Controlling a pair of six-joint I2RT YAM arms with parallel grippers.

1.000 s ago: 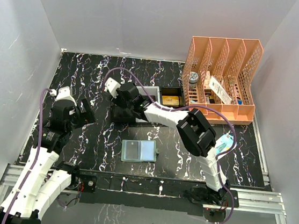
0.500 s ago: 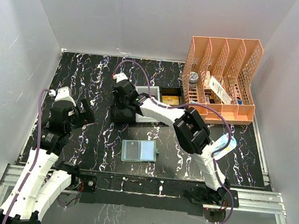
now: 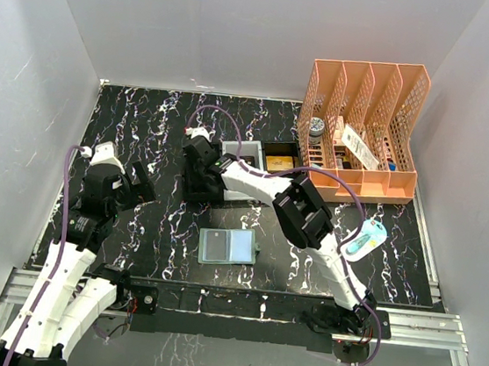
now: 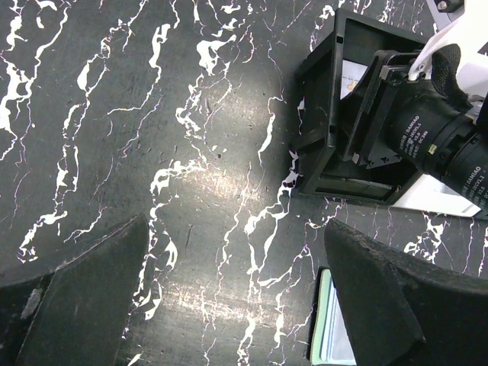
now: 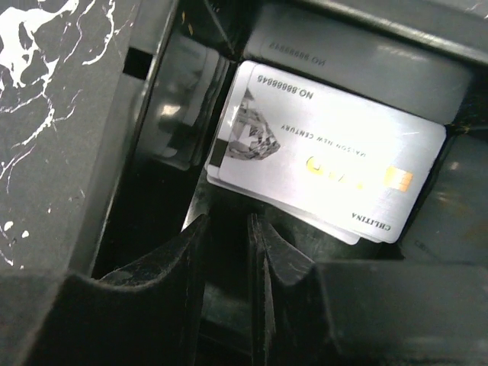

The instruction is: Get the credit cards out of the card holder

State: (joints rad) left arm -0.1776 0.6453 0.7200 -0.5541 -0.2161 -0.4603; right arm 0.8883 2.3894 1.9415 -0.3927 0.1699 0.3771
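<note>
The sage-green card holder (image 3: pixel 228 246) lies open on the table near the front, its pale blue inside up; its edge shows in the left wrist view (image 4: pixel 326 335). Credit cards (image 5: pixel 328 164), a silvery one on top of a small stack, lie in a black tray (image 3: pixel 236 194). A grey reflection shows in the tray wall behind them. My right gripper (image 5: pixel 227 221) is down inside that tray (image 4: pixel 320 99), just short of the stack, jaws a narrow gap apart with nothing between them. In the top view it (image 3: pixel 199 180) is at the tray's left end. My left gripper (image 4: pixel 235 229) hangs wide open and empty over bare table, left of the tray (image 3: pixel 141 184).
An orange file organizer (image 3: pixel 361 126) with small items stands at the back right. A white tray (image 3: pixel 241 150) and a small black tray (image 3: pixel 280 159) holding something yellow sit to the right of the black tray. A blue-white object (image 3: pixel 364 239) lies at the right.
My right gripper has moved a little toward the front and down into the black tray, and its elbow has swung left. The left arm and the card holder have not moved.
</note>
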